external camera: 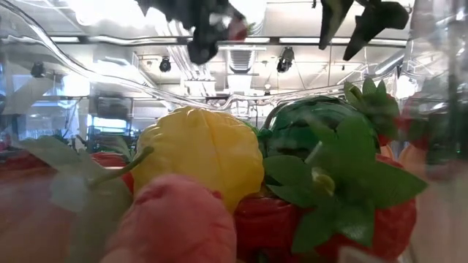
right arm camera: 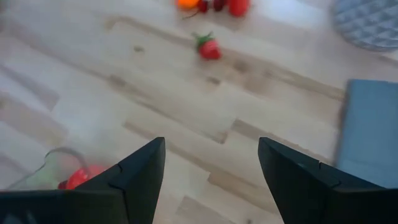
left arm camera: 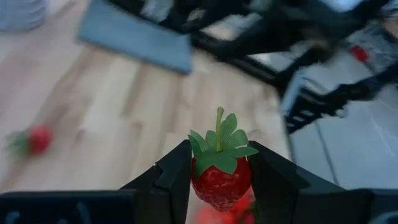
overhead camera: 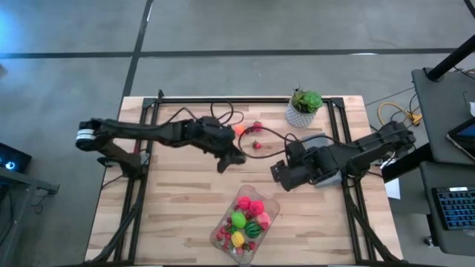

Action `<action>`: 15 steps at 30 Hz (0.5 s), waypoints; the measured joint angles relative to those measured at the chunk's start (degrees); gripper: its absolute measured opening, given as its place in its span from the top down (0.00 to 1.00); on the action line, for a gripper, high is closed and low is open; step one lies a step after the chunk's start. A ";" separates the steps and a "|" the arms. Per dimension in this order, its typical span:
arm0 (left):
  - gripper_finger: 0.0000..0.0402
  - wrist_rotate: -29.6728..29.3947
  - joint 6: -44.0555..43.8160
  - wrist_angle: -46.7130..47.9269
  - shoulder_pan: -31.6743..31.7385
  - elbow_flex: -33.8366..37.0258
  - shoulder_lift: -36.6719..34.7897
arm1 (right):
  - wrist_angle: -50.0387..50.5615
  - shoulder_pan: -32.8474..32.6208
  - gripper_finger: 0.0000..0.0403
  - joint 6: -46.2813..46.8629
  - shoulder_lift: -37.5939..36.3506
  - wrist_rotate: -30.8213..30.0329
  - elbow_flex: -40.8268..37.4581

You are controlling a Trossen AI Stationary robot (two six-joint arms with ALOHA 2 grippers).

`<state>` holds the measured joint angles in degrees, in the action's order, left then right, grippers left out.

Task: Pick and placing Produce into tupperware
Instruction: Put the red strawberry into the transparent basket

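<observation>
Left gripper (left arm camera: 219, 180) clamped on a red strawberry (left arm camera: 221, 180), green leafy cap and stem pointing up between the two dark fingers (left arm camera: 171, 180); seen from above, left gripper (overhead camera: 228, 159) hanging over the table (overhead camera: 178, 215) on the far side of the tupperware and a little to its left. Right gripper (right arm camera: 211, 171) spread apart with nothing between its fingers, bare wood showing in the gap; from above, right gripper (overhead camera: 280, 174) near the tupperware, just beyond its far right corner.

Largest down: wooden table; then a flat grey slab (overhead camera: 315, 141) well beyond the tupperware, partly under the right arm; a leafy plant in a white pot (overhead camera: 304, 107) farther still, by the table's far edge. Tupperware (overhead camera: 247, 222) itself clear, set at a slant near the front edge, already holding produce (pink, light green, yellow, a dark green striped piece, red berries around them). Up close through its wall: a yellow piece (external camera: 201, 157), a dark green one (external camera: 311, 124), a pink one (external camera: 175, 223), a strawberry with green leaves (external camera: 351, 204).

Loose produce beyond the tupperware, apart from it: an orange piece (overhead camera: 239, 129) with red ones beside it, and a lone small strawberry (overhead camera: 257, 144) a bit nearer.
</observation>
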<state>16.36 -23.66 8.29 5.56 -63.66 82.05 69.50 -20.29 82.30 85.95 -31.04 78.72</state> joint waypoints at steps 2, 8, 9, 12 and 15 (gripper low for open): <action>0.69 -0.12 -0.02 -0.78 -2.22 -0.20 -0.54 | 1.67 0.00 0.38 1.92 -0.77 -1.39 0.00; 0.69 -0.11 -2.80 -0.30 -8.50 0.26 1.19 | 3.47 -0.09 0.38 3.35 -5.02 -6.11 0.46; 0.69 -0.08 -2.97 -0.36 -9.51 0.25 2.13 | 3.51 -0.20 0.38 2.81 -5.97 -6.98 0.46; 0.69 -0.09 -2.99 -0.63 -12.36 0.24 5.13 | 3.38 -0.31 0.38 2.32 -8.72 -8.78 0.48; 0.69 -0.03 -3.06 -0.36 -14.96 0.26 8.12 | 3.16 -0.43 0.38 2.28 -10.86 -9.60 0.46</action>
<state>16.33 -26.72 7.93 -9.40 -63.40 90.16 72.66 -20.72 84.58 75.09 -40.64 79.18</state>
